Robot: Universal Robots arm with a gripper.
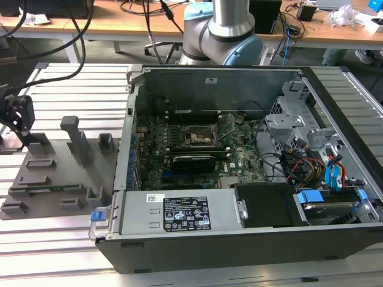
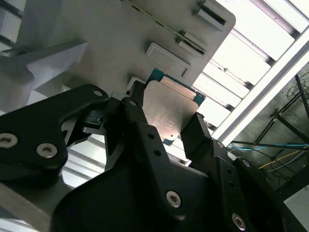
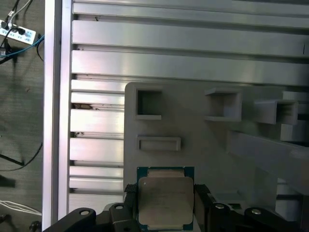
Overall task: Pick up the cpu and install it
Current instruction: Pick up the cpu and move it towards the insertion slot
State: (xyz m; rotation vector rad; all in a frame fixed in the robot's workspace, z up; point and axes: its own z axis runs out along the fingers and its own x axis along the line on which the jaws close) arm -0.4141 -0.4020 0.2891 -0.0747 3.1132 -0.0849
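The cpu is a flat square chip with a silver-grey top and a thin green rim. In both wrist views it sits between my black fingers, over the back left end of the grey tray. My gripper is shut on the cpu, one finger against each of two opposite edges. In the exterior view my gripper hangs at the far left, above the back left end of the grey tray. The motherboard socket lies open inside the computer case, well off to the exterior view's right.
The open computer case fills the middle and right, with drive cages and cables on its right side. Upright blocks stand on the tray. The arm's base rises behind the case. Slatted aluminium table lies underneath.
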